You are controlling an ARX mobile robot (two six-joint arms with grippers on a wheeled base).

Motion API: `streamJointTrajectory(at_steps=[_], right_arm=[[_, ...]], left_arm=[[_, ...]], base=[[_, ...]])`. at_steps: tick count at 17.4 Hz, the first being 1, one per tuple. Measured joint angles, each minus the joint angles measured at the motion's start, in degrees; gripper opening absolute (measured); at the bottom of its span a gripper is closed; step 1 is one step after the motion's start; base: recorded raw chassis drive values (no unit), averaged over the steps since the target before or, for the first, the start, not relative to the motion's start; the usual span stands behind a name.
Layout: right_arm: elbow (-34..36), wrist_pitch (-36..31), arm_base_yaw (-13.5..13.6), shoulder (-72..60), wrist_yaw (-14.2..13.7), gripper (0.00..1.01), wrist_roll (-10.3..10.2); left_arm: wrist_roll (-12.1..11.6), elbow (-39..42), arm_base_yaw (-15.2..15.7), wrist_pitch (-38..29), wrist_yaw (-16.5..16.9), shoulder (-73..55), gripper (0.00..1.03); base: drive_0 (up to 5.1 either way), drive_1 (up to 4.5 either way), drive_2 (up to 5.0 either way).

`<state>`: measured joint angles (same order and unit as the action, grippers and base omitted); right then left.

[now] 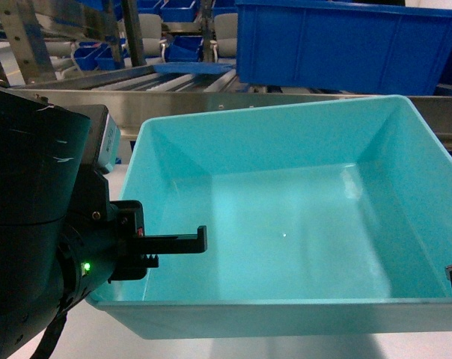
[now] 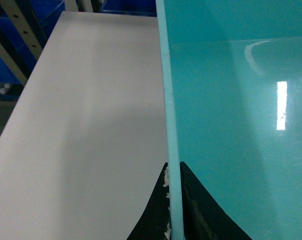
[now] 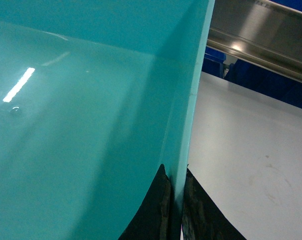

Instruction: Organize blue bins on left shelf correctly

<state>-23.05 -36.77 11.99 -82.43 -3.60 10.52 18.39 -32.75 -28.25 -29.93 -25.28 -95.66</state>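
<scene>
Left gripper: black fingers pinched on the left wall of the turquoise tub, one pad outside, one inside, rim running straight up between them in the left wrist view. In the head view its arm fills the near left corner, green light on, a black finger reaching in over the tub's floor.
White table: pale flat top stretching out to the left of the tub, and again on its right side in the right wrist view.
Turquoise tub: middle of the scene, right in front, gripped on both side walls. Shallow, smooth sloped walls, nothing inside but glossy floor and light reflections. Whether its base touches the table, I cannot tell.
Left shelf: steel rails and white rollers just beyond the tub's far rim, running across the far side.
Dark blue crate: sitting on the rack, far right, behind the tub; contents hidden from here.
Small blue bins: far back, beyond the rollers.
Right gripper: clenched on the tub's right wall, dark pads either side of the rim.
</scene>
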Motion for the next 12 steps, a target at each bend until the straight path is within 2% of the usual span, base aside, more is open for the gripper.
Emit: streamJointTrajectory(at_steps=[12], right_arm=[[0.0,-0.07,0.0,0.0,0.02,0.03,0.07]], left_arm=[[0.0,0.0,0.02,0.04,-0.02,0.0,0.02]], base=[[-5.0,2.41,2.4]])
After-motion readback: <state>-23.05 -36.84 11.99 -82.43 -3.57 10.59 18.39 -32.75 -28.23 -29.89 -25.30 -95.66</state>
